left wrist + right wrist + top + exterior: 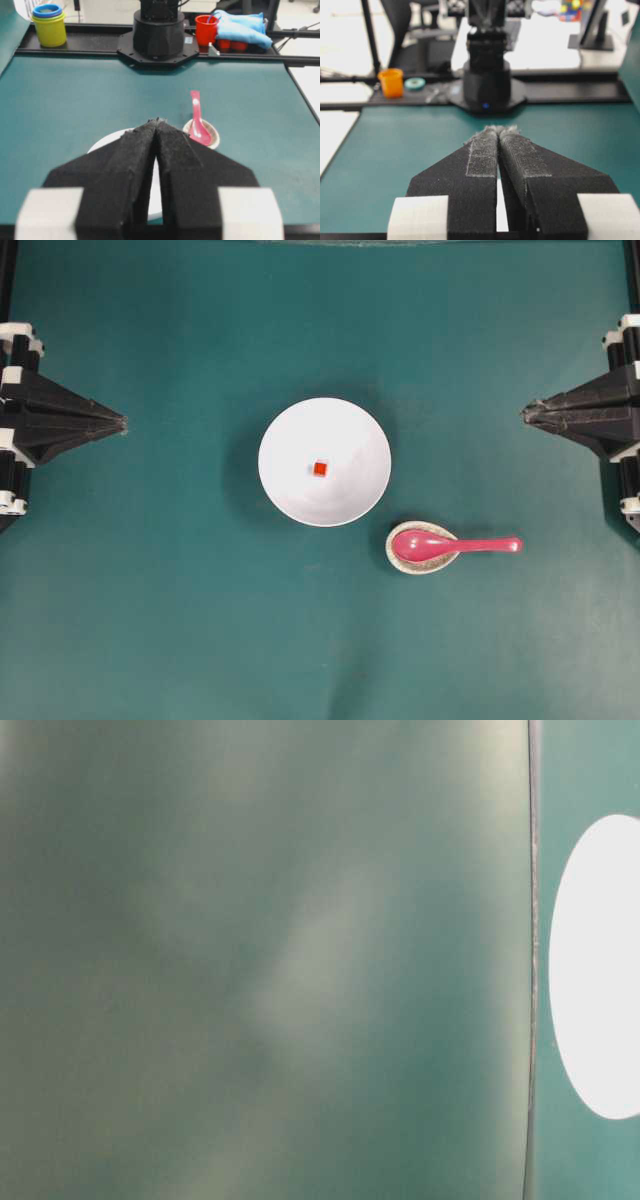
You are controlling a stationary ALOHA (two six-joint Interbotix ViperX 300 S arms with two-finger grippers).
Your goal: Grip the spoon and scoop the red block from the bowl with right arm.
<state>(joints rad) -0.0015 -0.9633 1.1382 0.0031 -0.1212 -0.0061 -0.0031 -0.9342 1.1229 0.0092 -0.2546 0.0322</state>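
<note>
The white bowl [324, 461] sits mid-table with the tiny red block [320, 469] inside it. Its rim also shows in the left wrist view [107, 140] and at the right of the table-level view [598, 965]. The pinkish-red spoon [452, 544] lies to the bowl's lower right, scoop resting in a speckled dish [421, 548], handle pointing right. In the left wrist view the spoon [197, 122] lies beyond the jaws. My left gripper [124, 423] [158, 121] is shut and empty at the far left. My right gripper [524, 413] [498, 129] is shut and empty at the far right, well away from the spoon.
Off the table's far edges stand stacked yellow and blue cups [48, 22], a red cup [206, 29] with a blue cloth [241, 27], and an orange cup [391, 82]. Each arm's black base [159, 35] [487, 82] stands at its end of the green mat.
</note>
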